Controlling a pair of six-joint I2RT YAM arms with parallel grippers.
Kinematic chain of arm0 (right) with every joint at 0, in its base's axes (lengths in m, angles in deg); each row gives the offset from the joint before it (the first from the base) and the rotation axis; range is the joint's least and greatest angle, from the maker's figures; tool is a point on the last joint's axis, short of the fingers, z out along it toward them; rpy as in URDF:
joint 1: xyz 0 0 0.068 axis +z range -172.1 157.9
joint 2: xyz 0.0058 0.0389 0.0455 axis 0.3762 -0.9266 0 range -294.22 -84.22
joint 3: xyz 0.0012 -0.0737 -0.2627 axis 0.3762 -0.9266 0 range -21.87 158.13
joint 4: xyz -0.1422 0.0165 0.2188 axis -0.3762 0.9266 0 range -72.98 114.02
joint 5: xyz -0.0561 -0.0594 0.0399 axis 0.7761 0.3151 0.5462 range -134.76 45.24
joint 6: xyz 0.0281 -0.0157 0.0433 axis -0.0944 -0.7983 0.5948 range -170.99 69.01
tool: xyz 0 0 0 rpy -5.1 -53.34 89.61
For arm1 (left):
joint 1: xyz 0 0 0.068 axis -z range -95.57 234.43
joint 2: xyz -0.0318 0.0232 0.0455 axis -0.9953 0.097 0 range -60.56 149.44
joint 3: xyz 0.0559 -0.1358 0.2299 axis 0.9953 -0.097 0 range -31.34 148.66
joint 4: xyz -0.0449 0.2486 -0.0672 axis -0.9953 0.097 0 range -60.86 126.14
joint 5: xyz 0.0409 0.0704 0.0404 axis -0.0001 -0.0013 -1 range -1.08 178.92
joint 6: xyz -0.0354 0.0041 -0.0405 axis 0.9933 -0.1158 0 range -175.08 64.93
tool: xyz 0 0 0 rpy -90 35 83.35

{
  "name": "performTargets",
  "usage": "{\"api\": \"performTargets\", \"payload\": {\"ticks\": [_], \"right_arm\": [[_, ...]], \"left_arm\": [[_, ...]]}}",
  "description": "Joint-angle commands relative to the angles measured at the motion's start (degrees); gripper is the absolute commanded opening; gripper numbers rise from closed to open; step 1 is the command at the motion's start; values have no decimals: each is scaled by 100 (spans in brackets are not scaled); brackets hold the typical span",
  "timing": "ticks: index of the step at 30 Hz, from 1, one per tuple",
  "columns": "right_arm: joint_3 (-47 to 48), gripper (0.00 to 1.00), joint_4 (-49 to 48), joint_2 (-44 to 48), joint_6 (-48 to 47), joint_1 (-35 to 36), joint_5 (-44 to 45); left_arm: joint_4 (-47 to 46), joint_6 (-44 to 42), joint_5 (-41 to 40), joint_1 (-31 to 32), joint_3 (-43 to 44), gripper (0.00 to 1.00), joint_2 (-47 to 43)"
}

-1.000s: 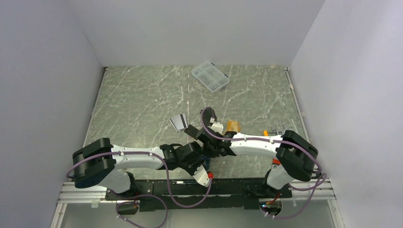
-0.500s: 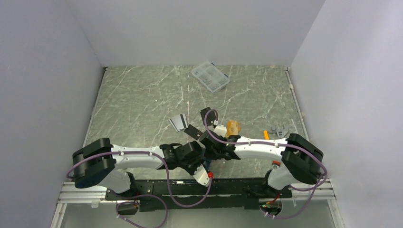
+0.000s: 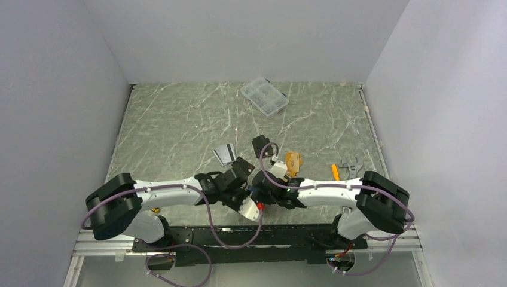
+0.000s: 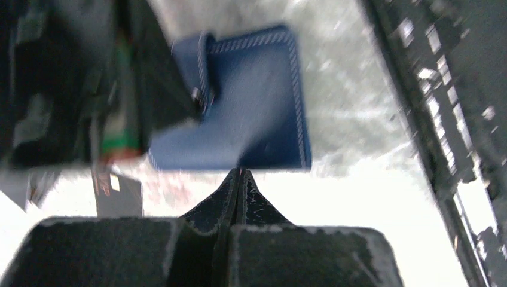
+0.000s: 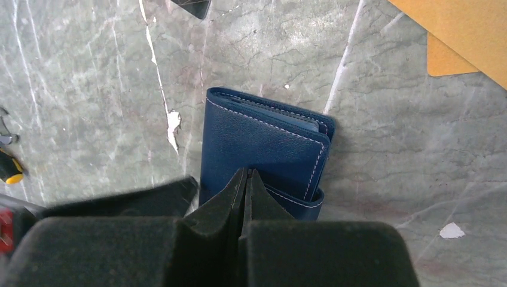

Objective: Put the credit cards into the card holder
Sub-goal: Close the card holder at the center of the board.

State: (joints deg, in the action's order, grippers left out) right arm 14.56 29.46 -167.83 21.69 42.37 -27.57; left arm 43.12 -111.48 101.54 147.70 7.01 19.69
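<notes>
Both arms swung inward over the folded card holder (image 5: 263,149) at 6 o'clock; left gripper (image 4: 239,178) and right gripper (image 5: 247,178) clenched empty at it. Next, I judge: pry it open, credit cards (image 3: 225,154) waiting at its 12 o'clock

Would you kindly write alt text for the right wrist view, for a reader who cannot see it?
A folded navy wallet lies on a grey-green marbled table, with the shut right hand over its near edge. An orange card shows at the top right corner.
</notes>
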Motion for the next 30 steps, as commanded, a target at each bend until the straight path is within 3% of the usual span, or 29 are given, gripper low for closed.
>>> {"api": "performTargets", "payload": {"ticks": [1,14,21,26,28,30], "right_arm": [[-830,0,1257,-543,164,341,-692],[-1258,0,1296,-647,851,910,-561],[-1580,0,1551,-589,1734,1445,-656],[-1375,0,1704,-868,1922,1648,-473],[-1119,19,1825,-971,1788,1653,-266],[-814,34,1923,-998,1544,1581,46]], "left_arm": [[770,156,334,-707,285,0,-375],[1926,516,1729,-3002,701,0,-1162],[1961,1042,2006,-3659,1002,0,-1155],[1885,1642,1902,-3807,1095,16,-1123],[1960,1837,1782,-3886,1185,29,-1100],[2057,1926,1676,-4014,1300,35,-1100]]}}
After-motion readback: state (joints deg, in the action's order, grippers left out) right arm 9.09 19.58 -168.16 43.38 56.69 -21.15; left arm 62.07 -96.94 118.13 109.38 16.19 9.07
